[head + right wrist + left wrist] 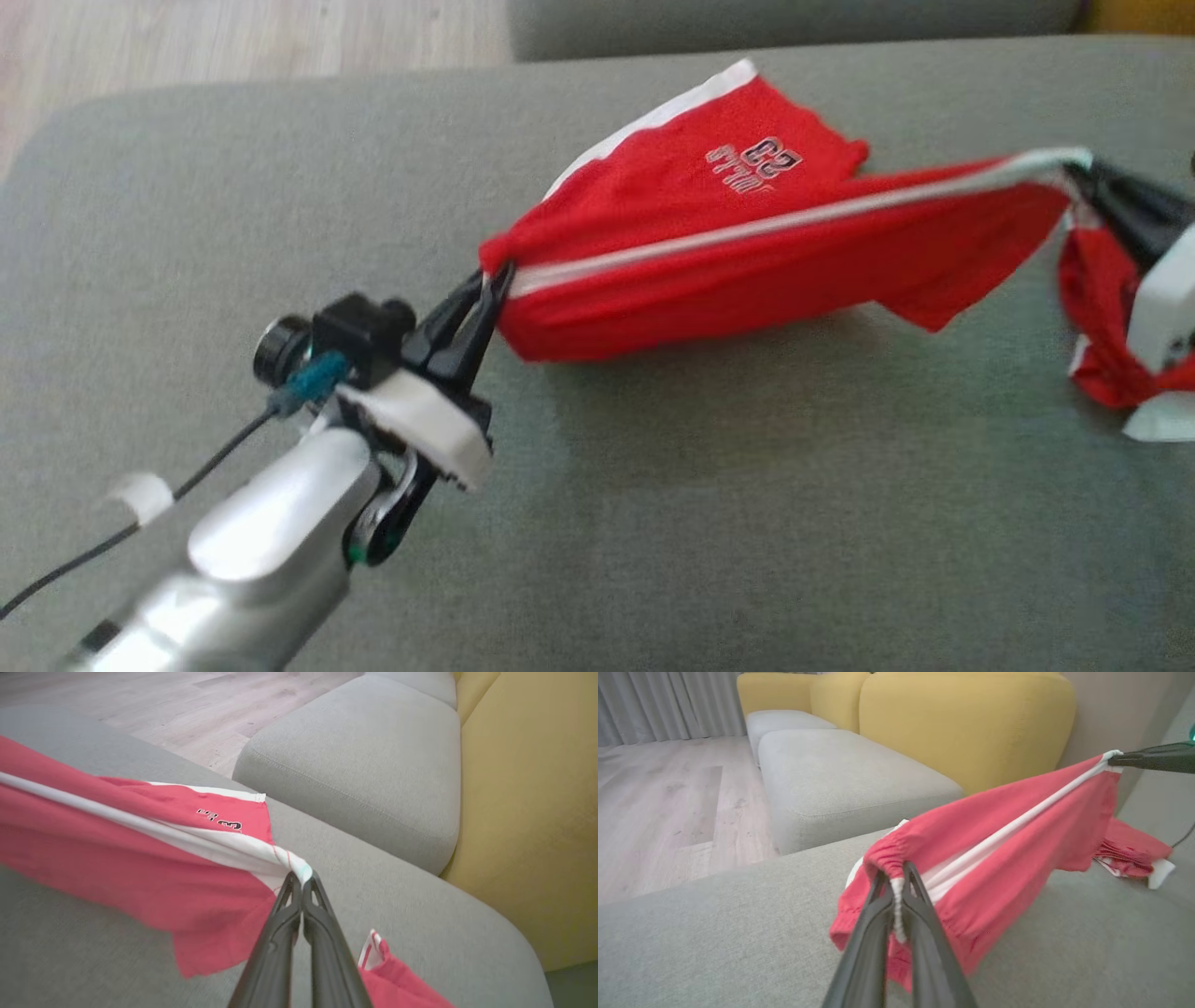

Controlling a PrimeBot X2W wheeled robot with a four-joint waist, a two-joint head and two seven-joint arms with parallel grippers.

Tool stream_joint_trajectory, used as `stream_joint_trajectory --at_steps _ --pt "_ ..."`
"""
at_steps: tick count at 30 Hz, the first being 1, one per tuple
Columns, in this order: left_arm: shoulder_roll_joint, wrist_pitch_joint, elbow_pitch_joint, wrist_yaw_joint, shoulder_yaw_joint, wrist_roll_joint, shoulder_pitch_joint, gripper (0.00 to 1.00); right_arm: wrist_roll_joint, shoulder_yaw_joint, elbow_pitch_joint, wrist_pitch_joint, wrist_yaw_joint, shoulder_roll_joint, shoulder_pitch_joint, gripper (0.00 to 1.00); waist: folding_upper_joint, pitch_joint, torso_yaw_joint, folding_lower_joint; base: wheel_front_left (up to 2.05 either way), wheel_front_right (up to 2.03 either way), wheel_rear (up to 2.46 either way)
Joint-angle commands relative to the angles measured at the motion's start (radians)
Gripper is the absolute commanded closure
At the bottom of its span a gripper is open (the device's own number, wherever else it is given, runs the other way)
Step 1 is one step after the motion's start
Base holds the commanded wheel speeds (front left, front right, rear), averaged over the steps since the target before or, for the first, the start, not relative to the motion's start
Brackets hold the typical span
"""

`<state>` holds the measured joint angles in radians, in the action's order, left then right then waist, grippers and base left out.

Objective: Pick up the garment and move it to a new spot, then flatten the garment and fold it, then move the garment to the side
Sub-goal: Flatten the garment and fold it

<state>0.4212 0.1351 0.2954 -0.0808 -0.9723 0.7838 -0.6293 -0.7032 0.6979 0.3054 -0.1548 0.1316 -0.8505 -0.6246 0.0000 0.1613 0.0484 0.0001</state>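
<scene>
Over toward the left edge of the grey cushion (653, 523), the left gripper (493, 283) has its fingers pressed together on the gathered end of the garment (747, 233). It looks like a pair of red shorts with a white stripe (775, 220) down the side. From there the garment runs across the middle of the cushion, pulled fairly taut, to the right edge. There the right gripper (1075, 174) is clamped on the other end of that stripe. Both wrist views back this up: cloth nipped right at the tips, no gap.

Progress-wise, I'd say the pick-up is done and it's somewhere in the move-to-a-new-spot bit. Nothing is flattened, since the cloth is still held up between the grippers. Folding and shifting it to the side are all left to do.

Stuff I can't make out:
- The right gripper is chopped off by the picture's right edge, and a clump of red cloth lies under it, probably another garment.
- The print (754, 161) is upside down and blurry, some number.
- I can't tell if the bottom hem brushes the cushion or hangs just above it.
</scene>
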Motion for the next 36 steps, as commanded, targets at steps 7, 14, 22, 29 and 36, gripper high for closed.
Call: stream_joint_trajectory --at_steps 7,14,22,29,36 --pt "-0.065 0.017 0.101 -0.021 0.069 -0.005 -0.176 1.0 0.209 -0.055 0.112 0.004 -0.001 0.063 -0.21 1.0 0.0 0.168 0.097 -0.0001 0.0 0.0 0.0" --pt "-0.134 0.026 0.206 -0.026 0.069 -0.021 -0.263 1.0 0.302 0.027 0.239 0.033 -0.001 0.108 -0.367 1.0 0.0 0.253 0.148 -0.0001 0.0 0.0 0.0" --pt "-0.203 0.052 0.288 -0.008 0.059 -0.027 -0.316 1.0 0.32 0.099 0.363 0.088 -0.001 0.126 -0.474 1.0 0.0 0.313 0.195 -0.0001 0.0 0.0 0.0" --pt "-0.257 0.077 0.351 0.015 0.052 -0.033 -0.359 1.0 0.317 0.148 0.455 0.143 -0.001 0.144 -0.553 1.0 0.0 0.355 0.226 -0.0001 0.0 0.0 0.0" --pt "-0.292 0.095 0.397 0.032 0.05 -0.038 -0.392 1.0 0.306 0.191 0.525 0.173 -0.001 0.16 -0.622 0.63 0.0 0.39 0.244 -0.0001 0.0 0.0 0.0"
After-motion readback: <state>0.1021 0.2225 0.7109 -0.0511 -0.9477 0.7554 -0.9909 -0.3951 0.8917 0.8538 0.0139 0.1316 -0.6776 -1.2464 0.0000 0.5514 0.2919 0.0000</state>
